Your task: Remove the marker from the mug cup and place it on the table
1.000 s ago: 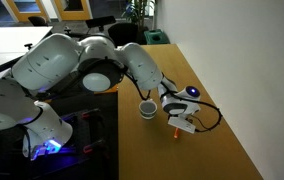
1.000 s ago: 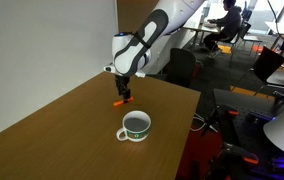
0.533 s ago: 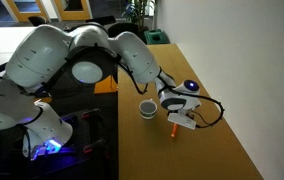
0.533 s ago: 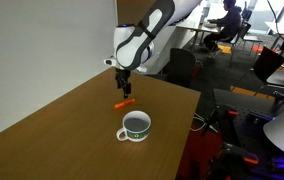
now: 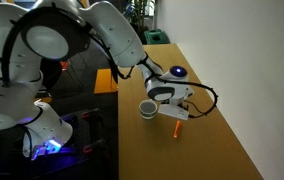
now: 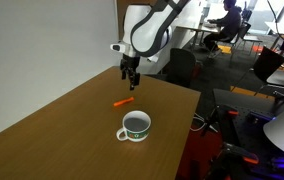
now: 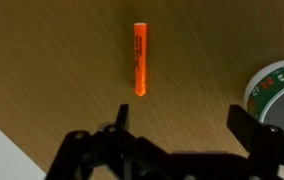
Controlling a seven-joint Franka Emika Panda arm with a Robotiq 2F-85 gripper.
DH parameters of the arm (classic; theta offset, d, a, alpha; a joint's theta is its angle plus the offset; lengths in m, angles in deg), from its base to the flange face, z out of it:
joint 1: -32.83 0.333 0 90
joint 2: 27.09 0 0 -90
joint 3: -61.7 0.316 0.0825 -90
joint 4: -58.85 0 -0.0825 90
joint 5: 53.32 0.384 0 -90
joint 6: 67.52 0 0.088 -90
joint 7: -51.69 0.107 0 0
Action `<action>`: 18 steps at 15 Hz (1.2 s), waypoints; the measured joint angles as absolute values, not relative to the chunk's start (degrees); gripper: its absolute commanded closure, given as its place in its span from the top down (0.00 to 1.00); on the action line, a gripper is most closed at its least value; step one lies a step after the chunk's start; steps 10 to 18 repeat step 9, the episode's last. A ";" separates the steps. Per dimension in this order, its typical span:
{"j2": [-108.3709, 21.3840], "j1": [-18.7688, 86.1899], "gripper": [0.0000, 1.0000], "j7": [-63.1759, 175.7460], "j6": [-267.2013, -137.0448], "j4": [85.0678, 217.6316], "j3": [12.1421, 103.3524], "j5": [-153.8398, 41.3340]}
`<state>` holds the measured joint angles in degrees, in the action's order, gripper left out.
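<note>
Wrist view looks straight down on the marker (image 7: 139, 58), which lies flat on the bare wood of the counter (image 7: 42, 60), full length showing and nothing touching it. The mug cup (image 7: 277, 90) is cut off by the frame's edge in this view. The marker lies beside the mug, clearly apart from it, with a strip of open counter between them.

The tool (image 7: 179, 130) has its two dark fingers spread wide, and only wood shows in the gap, so it grips nothing. In an exterior view the tool (image 6: 131, 83) hangs in the air over the marker (image 6: 124, 101), well above the level of the mug's rim and apart from both things. The marker rests on the counter on the far side of the mug (image 6: 135, 125) from that camera. The mug stands upright and nothing orange sticks out of it.

Judged from this layout, the main work of the task looks done: the marker is out of the mug and down on the counter, lying still and away from the mug's wall. It sits well in from the counter edge, so a roll-off looks unlikely.

What seems left is small. The arm should draw away from the mug and marker without brushing either one, and the empty tool can go to rest. No regrasp appears to be needed unless the marker has to lie somewhere else relative to the mug, which the task does not ask.
</note>
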<state>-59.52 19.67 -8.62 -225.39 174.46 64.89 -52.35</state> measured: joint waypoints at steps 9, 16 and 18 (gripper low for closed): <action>-49.86 19.32 1.00 -8.73 -226.73 184.99 65.98 -52.35; -49.86 19.32 1.00 -8.73 -226.73 184.99 65.98 -52.35; -49.86 19.32 1.00 -8.73 -226.73 184.99 65.98 -52.35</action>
